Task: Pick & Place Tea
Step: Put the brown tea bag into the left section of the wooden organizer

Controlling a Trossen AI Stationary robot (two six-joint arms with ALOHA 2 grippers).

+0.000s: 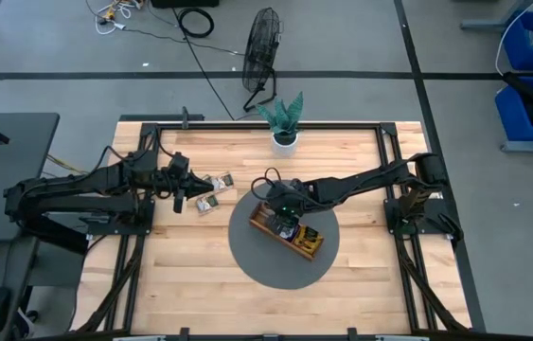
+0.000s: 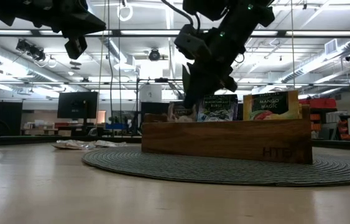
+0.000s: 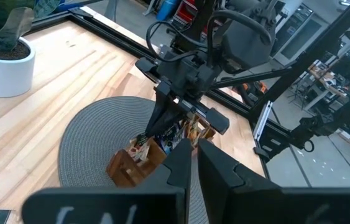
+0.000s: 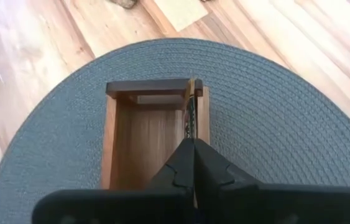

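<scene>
While my left hand [image 1: 179, 202] hangs above the table [image 1: 190, 275], fingers pressed together on nothing, a small pile of loose tea packets [image 1: 211, 191] lies just beside it, waiting. Further right, my right hand [image 1: 284, 224] is over the wooden tray [image 1: 296, 241] on the round mat [image 1: 247, 260], fingers pinched on a packet [image 4: 191, 118] going down edge-first against the end compartment's side wall. I judge this the placing step; next I release and lift straight up. Room is ample: the compartment is mostly empty beside the packet.
</scene>
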